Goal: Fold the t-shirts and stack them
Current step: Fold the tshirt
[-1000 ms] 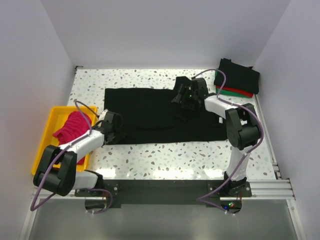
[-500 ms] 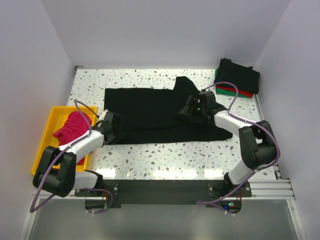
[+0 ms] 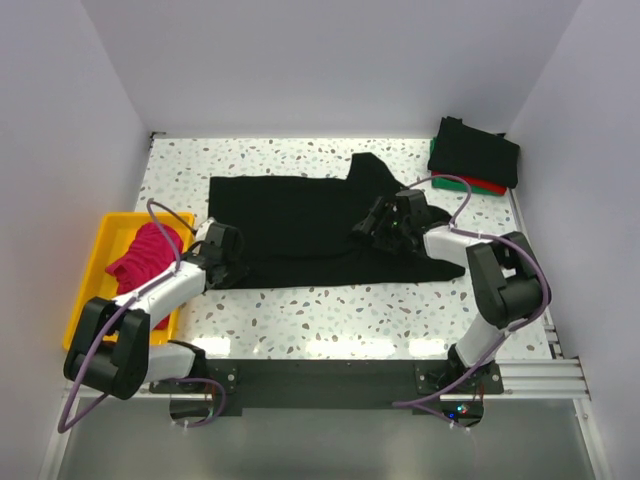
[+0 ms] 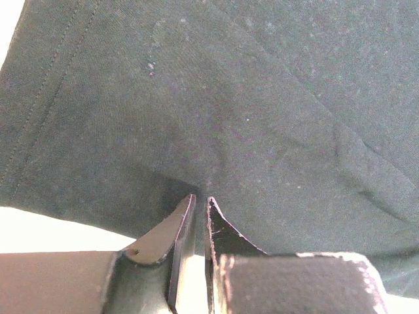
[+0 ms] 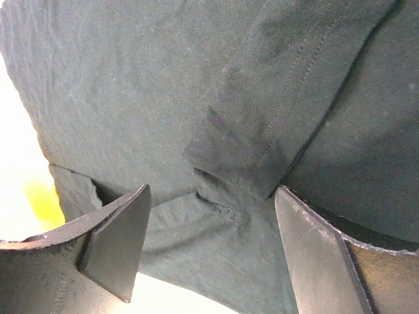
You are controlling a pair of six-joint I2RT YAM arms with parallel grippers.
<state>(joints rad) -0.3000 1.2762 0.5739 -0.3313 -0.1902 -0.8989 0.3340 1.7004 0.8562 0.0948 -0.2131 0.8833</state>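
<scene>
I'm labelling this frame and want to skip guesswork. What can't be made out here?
Top view: fingertips of the right gripper, lost under its own wrist against the black t-shirt.
Top view: how many shirts the folded stack holds; only green and red edges show under its black top.
Top view: anything beneath the magenta shirt in the yellow tray.
Left wrist view: how much cloth the left gripper pinches; its fingers cover it.

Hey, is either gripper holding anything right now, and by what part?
The left gripper pinches the black t-shirt near its near left corner. The right gripper is open over the shirt and holds nothing.
</scene>
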